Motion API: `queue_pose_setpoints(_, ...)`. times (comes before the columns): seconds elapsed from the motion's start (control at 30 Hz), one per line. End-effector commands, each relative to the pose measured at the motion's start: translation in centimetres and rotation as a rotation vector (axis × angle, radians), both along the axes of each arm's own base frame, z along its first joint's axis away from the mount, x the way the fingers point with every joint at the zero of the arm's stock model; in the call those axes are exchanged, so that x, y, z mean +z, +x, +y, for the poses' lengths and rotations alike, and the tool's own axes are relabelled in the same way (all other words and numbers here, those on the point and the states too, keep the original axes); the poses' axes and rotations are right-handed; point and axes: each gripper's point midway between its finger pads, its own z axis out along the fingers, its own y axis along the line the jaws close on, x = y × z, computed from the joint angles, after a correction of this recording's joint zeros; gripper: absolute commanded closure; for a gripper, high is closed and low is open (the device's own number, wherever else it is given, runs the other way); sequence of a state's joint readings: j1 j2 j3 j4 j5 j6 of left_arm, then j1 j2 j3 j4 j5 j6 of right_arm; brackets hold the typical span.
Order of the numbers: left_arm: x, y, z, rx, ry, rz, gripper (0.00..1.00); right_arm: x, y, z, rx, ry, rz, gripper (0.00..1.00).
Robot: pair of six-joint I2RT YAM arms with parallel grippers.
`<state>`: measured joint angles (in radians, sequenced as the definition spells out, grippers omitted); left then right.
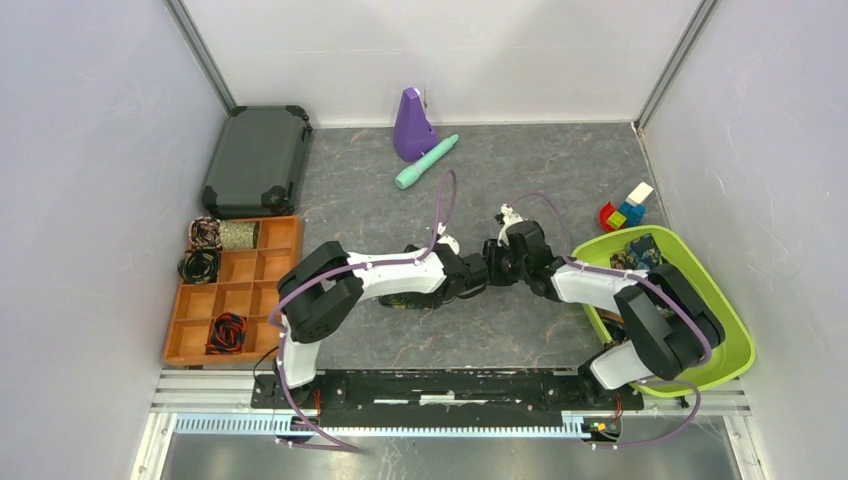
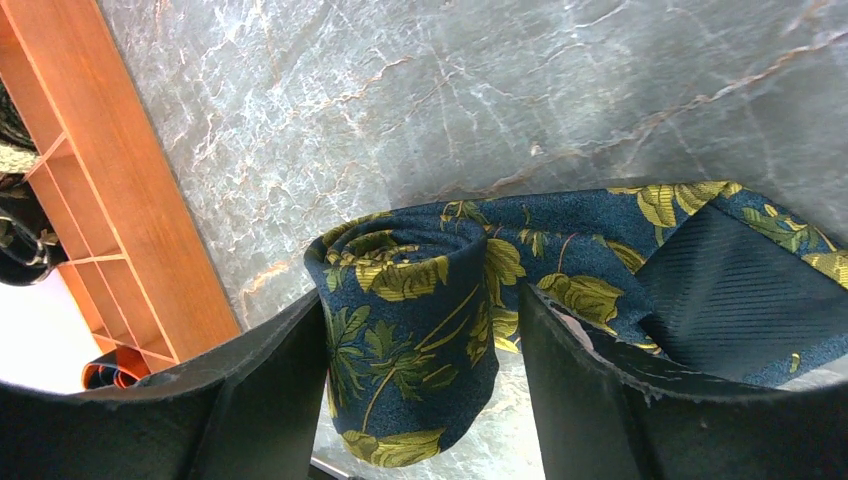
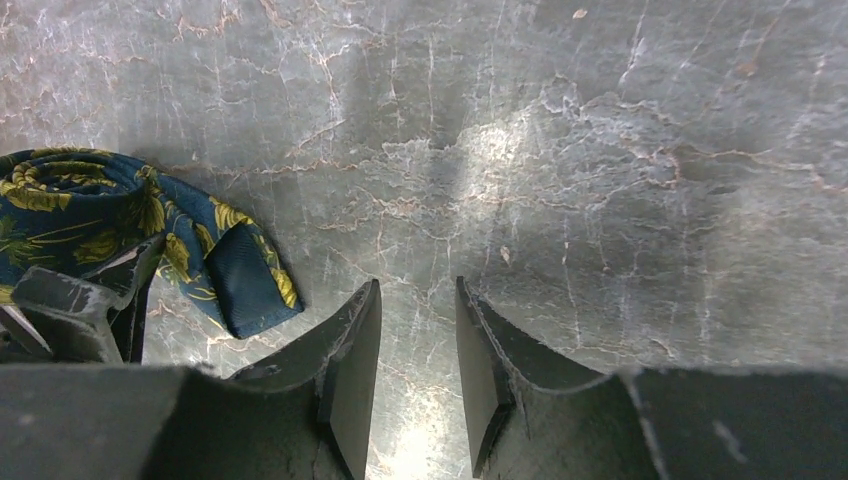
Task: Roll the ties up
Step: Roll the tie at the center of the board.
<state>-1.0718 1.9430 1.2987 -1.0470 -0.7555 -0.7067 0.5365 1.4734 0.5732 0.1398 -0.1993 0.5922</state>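
Forward from the near edge, both arms fold inward so their wrists nearly meet over the middle of the grey table (image 1: 520,330). The left gripper (image 2: 420,305) opens around the coiled part of a navy tie (image 2: 400,270) with yellow leaves, one finger on each side, and the tie's loose end lies spread flat alongside. Just beside it the right gripper (image 3: 418,290) hangs over bare stone, its jaws narrowly apart and empty. Farther left, rolled ties (image 1: 228,333) sit in the wooden tray (image 1: 275,265).
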Motion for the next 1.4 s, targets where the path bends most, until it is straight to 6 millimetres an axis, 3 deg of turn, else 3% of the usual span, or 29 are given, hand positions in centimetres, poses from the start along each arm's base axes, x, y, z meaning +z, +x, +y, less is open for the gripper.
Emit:
queue_pose_setpoints(0.0, 1.5, 0.1, -2.1, 0.012, -0.099, -0.029, 0.26, 0.4, 0.0, 1.5, 0.034, 0.054, -0.017, 0.61)
queue_pose_setpoints(0.4, 3.5, -0.2, -2.9, 0.013, -0.161, -0.044, 0.21, -0.9, -1.2, 3.2, 0.076, 0.064, 0.015, 0.64)
queue_pose_setpoints(0.77, 6.3, -0.8, -4.0, -0.012, -0.338, -0.065, 0.22, 0.6, -0.4, 3.6, 0.084, 0.065, -0.020, 0.64)
queue_pose_setpoints(0.9, 8.3, -0.6, -2.5, 0.008, -0.381, -0.109, 0.23, 2.3, 0.0, 3.9, 0.088, 0.085, -0.048, 0.64)
queue_pose_setpoints(1.1, 11.2, -0.2, 1.4, 0.069, -0.501, -0.167, 0.23, 6.2, 0.3, 5.6, 0.130, 0.120, -0.111, 0.64)
queue_pose_setpoints(1.37, 11.0, -0.3, 7.1, 0.168, -0.619, -0.197, 0.24, 12.0, -0.9, 12.6, 0.263, 0.214, -0.169, 0.65)
